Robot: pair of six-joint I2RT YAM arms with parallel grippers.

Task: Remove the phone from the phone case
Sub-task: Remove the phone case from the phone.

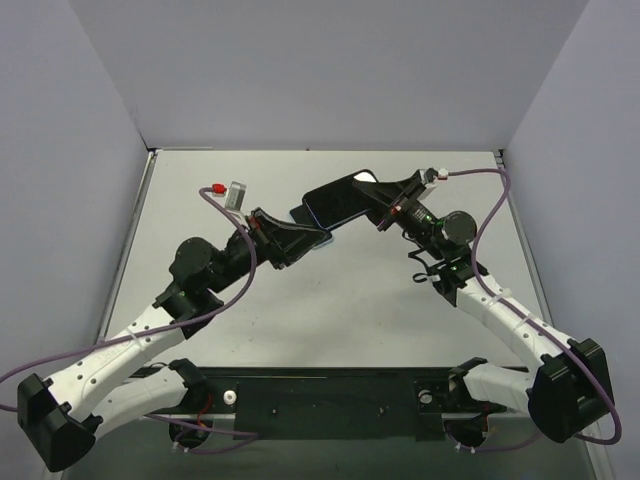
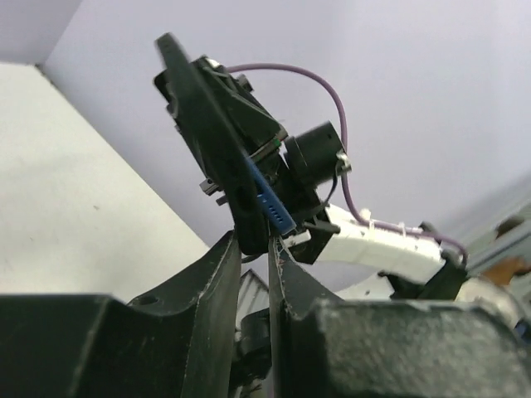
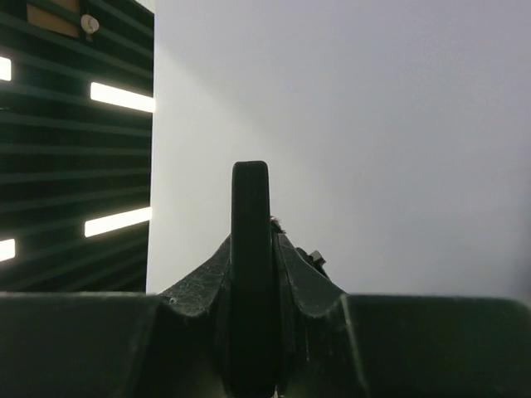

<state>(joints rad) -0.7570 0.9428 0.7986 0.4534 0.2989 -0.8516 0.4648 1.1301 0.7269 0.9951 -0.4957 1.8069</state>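
The black phone [image 1: 338, 198] is held up over the far middle of the table, tilted, with a glossy face. My right gripper [image 1: 378, 203] is shut on its right end; in the right wrist view the phone [image 3: 250, 249] stands edge-on between the shut fingers. A dark, blue-edged thing lies on the table below and behind the phone's lower left end. My left gripper [image 1: 287, 240] is shut on the held phone's lower left corner. In the left wrist view a blue edge with small holes [image 2: 270, 203] splits away from the black slab [image 2: 199, 108] just above my left gripper [image 2: 255, 242].
The grey table [image 1: 330, 320] has white walls on three sides. A small grey and red connector [image 1: 228, 192] on the left arm's purple cable sits at the far left. The black base rail [image 1: 320, 395] runs along the near edge.
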